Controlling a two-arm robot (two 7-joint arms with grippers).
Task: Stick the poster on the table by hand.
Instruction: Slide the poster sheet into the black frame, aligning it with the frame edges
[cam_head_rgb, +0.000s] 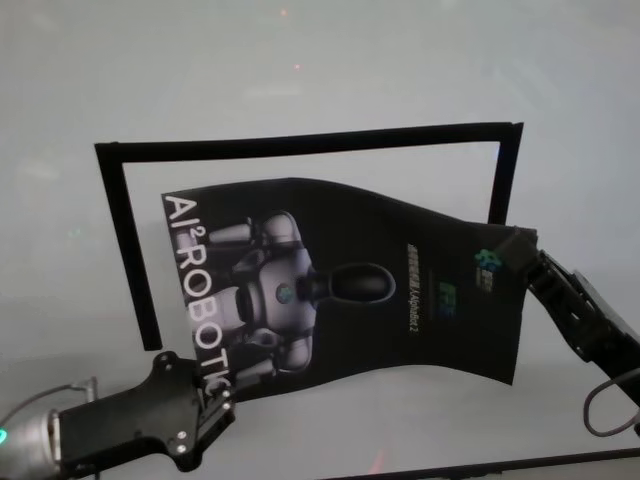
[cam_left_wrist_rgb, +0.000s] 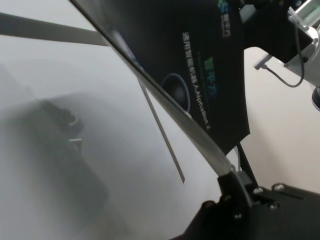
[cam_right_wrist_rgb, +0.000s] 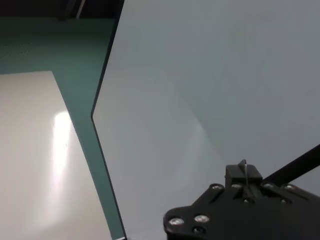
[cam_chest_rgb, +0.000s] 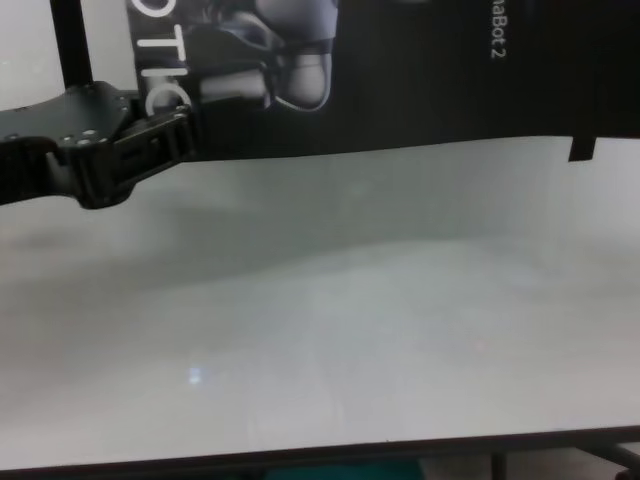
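The poster is a black glossy sheet with a grey-white robot figure and white letters. It hangs bowed above the white table, held at two corners. My left gripper is shut on its near left corner, also seen in the chest view. My right gripper is shut on its far right corner. In the left wrist view the poster runs edge-on out of the fingers. In the right wrist view only a thin sliver of sheet shows at the gripper.
Narrow black tape strips lie on the table as a three-sided frame behind and beside the poster, with a left strip and a right strip mostly hidden by the poster. The table's near edge shows low in the chest view.
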